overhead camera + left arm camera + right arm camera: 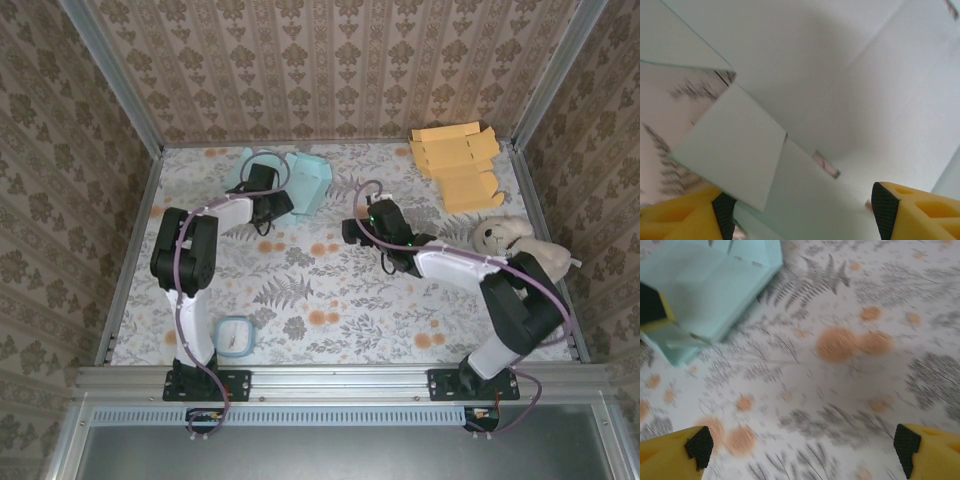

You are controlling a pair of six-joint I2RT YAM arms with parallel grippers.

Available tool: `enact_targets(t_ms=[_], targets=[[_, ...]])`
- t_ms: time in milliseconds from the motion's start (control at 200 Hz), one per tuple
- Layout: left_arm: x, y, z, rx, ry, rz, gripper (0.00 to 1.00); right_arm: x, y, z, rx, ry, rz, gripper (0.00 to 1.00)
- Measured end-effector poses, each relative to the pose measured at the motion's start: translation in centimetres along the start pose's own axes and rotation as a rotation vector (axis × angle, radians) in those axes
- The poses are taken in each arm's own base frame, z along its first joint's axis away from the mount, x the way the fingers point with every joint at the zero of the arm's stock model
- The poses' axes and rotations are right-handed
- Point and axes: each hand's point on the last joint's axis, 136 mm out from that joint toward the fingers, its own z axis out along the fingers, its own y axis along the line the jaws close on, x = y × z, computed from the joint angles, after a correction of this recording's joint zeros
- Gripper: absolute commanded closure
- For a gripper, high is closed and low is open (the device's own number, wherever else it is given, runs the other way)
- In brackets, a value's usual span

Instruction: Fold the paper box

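Observation:
The paper box [312,178] is pale mint green, partly folded, at the back middle of the flowered tablecloth. My left gripper [278,203] reaches into it from its left. In the left wrist view the box's panels [840,75] lie close up, and a loose flap [735,145] hangs by the left finger. The left gripper [802,210] has its jaws partly closed around a panel, holding it. My right gripper [352,232] hovers to the right of the box. It [805,445] is open over bare cloth, with the box [715,285] at the upper left.
A stack of flat orange box blanks [455,160] lies at the back right. A beige plush toy [505,238] sits by the right wall. A small blue-rimmed square dish [235,337] rests near the left arm's base. Metal frame rails edge the table.

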Motion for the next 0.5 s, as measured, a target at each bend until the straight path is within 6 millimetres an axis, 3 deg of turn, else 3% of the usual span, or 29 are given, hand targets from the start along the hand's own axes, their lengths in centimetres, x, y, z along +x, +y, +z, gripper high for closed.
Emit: enact_targets(t_ms=[155,315,500], targets=[[2.2,-0.8,-1.2,0.024,0.012,0.034,0.27,-1.3,1.9,4.1,-0.075,0.022,0.078,0.28],[3.1,-0.4,-2.8,0.038,0.004,0.041,0.26,-2.7,3.2,7.8,-0.121,0.041,0.134,0.31],[3.5,0.7,-3.8,0.035,-0.034,0.038,0.26,-3.1,4.5,10.6,-0.153,0.071,0.158,0.39]])
